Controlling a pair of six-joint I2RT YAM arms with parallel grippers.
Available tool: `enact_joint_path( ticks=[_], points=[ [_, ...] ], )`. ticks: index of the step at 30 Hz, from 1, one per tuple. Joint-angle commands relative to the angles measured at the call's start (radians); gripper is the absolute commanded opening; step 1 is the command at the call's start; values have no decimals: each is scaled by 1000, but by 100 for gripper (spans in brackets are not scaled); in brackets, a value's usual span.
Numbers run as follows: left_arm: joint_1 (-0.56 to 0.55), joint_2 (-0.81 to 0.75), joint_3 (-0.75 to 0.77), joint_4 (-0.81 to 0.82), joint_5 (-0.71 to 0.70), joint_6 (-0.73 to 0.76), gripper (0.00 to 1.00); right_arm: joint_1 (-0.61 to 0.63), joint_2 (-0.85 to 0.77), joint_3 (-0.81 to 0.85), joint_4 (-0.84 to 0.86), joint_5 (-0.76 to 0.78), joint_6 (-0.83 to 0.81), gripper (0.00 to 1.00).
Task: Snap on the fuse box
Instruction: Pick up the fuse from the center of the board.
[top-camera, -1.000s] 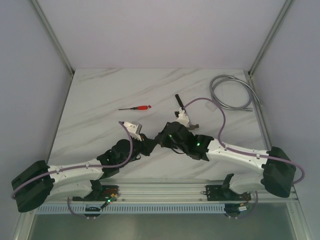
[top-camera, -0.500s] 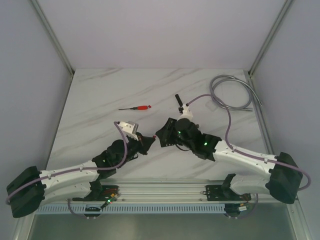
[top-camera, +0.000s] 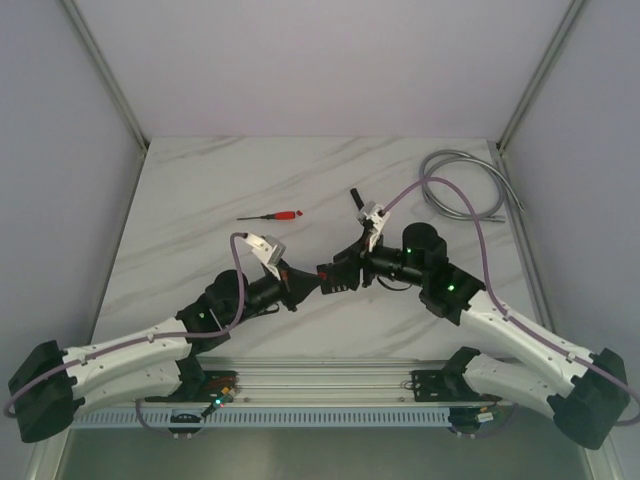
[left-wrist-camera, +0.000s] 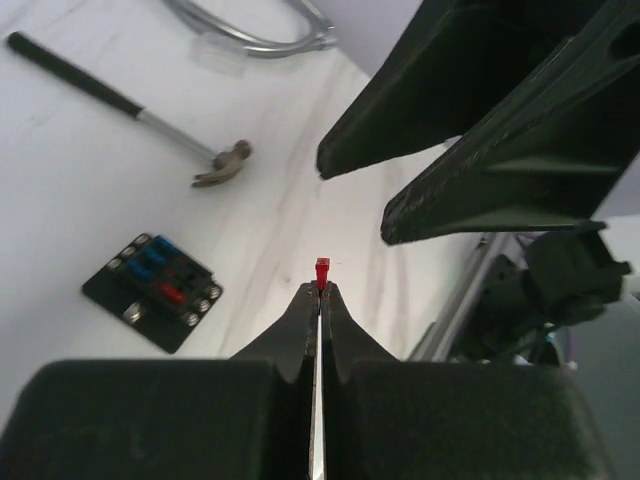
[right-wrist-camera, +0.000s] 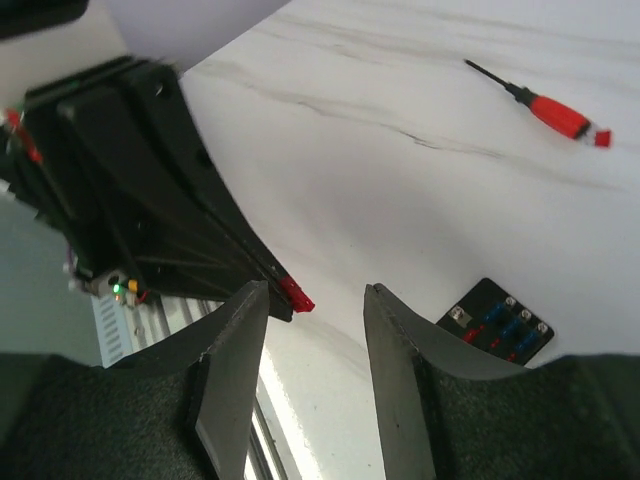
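Note:
The fuse box (left-wrist-camera: 152, 290) is a small black square with blue and red fuses, lying flat on the white marble table. It also shows in the right wrist view (right-wrist-camera: 497, 320); my arms partly hide it in the top view. My left gripper (left-wrist-camera: 320, 290) is shut on a tiny red fuse (left-wrist-camera: 321, 270) that sticks out of its tip, held above the table. My right gripper (right-wrist-camera: 315, 290) is open and empty. It faces the left gripper, and the red fuse (right-wrist-camera: 296, 296) sits just beyond its left finger. In the top view the two grippers, left (top-camera: 305, 288) and right (top-camera: 330, 277), meet tip to tip.
A hammer (left-wrist-camera: 150, 115) lies beyond the fuse box. A red-handled screwdriver (top-camera: 275, 216) lies at mid-left. A coiled grey cable (top-camera: 462, 186) lies at the back right. The rail (top-camera: 330, 385) runs along the near edge.
Both arms have stretched out and lifted. The right wrist has swung back to the right, and its gripper now points left at the left gripper's tip, which shifted slightly right.

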Motion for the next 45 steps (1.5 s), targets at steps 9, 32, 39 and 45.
enact_joint_path(
  ticks=[9,32,39,45],
  points=[
    [3,-35,84,-3,257,35,0,-51,-53,-12,3,-406,-200,42],
    [4,-17,87,48,352,20,0,-102,-19,-24,7,-588,-218,2],
    [3,-21,99,-69,99,17,31,-102,17,1,-59,-431,-211,0],
    [28,-35,123,-272,-243,-10,60,-95,116,38,-110,-205,-130,0]
  ],
)
